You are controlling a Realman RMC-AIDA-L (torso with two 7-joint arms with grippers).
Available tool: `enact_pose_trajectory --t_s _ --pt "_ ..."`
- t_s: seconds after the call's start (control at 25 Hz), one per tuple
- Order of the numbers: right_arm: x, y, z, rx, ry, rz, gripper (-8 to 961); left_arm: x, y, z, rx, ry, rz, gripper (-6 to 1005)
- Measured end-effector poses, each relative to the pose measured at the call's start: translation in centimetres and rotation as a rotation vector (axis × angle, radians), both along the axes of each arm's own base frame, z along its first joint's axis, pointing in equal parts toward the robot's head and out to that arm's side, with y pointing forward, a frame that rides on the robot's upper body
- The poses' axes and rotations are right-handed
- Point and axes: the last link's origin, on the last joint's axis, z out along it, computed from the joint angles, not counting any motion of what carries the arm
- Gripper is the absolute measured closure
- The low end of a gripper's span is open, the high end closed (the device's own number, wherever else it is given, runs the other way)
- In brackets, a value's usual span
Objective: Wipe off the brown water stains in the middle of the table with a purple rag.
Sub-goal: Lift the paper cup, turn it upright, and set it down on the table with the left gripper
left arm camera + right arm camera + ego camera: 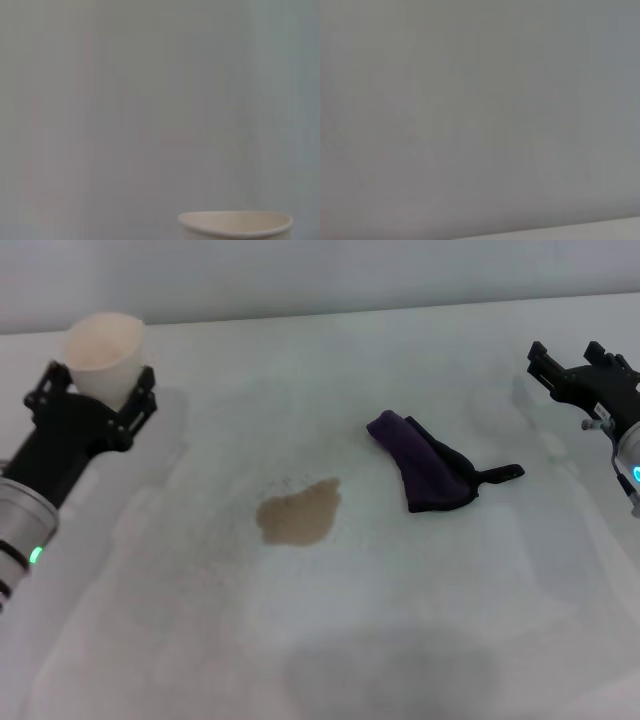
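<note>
You have one purple rag (pixel 430 468) and one brown water stains (pixel 299 512) blotch mid-desk (pixel 400 640), apart. Left end effector (pixel 103 390) clamps one cup (pixel 104 353); only its rim (pixel 235 223) shows on the wrist. Right end effector (pixel 572 360) probably apart.

A bare lab-style test bench: a plain white table (pixel 400 640) against a blank grey wall (pixel 320 270).

the table (pixel 420 640) carries the brown water stains (pixel 300 513) centrally, with the purple rag (pixel 430 470) near them.

brown water stains (pixel 299 513): tan blotch, mid-table (pixel 200 640) | purple rag (pixel 432 472): crumpled, apart, right of stains
</note>
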Motion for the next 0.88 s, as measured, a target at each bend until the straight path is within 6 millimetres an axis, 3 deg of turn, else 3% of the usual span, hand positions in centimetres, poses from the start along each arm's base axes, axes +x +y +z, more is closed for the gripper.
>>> enact_pose_trajectory --t_s 0.32,0.88 --pt "-0.1 -0.1 -0.3 -0.01 0.004 0.003 84 -1.0 -1.1 -2.8 -0.102 -0.028 0.159 245" --pt "-0.2 -0.3 -0.6 -0.017 0.009 0.004 85 -3.3 -2.8 -3.6 -0.141 0.006 0.259 244"
